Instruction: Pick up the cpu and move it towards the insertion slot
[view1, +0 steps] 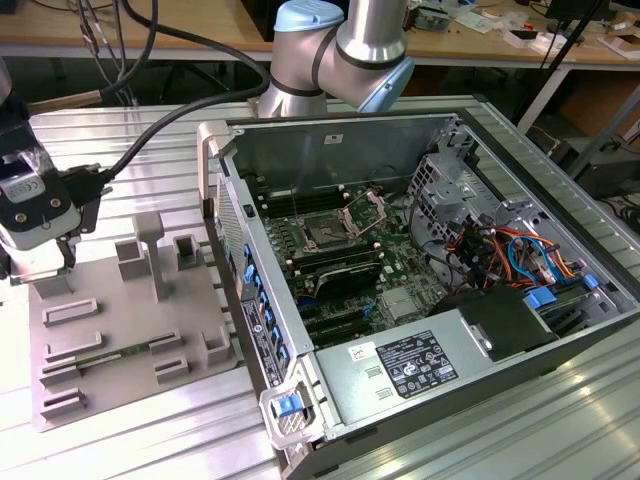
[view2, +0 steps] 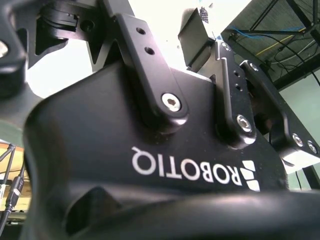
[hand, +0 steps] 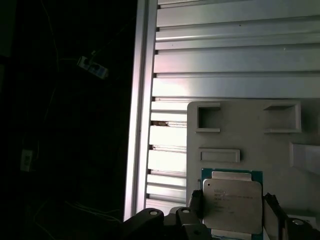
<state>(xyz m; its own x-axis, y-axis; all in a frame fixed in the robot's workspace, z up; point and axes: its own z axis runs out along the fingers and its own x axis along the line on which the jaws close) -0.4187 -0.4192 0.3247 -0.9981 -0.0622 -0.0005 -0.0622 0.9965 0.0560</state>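
Silver-topped cpu (hand: 231, 207), grey tray (hand: 250, 130) beneath

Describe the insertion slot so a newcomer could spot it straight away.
Start at the open computer case on the exterior view's right and look at the green board inside. The insertion slot is its dark square socket ringed by shiny metal, bracket raised, unlike the long black memory slots beside it.

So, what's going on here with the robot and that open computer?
The robot arm's hand is at the cpu, over the grey tray at the exterior view's left. The insertion slot sits inside the computer case further to that view's right, and the cpu has not reached it.
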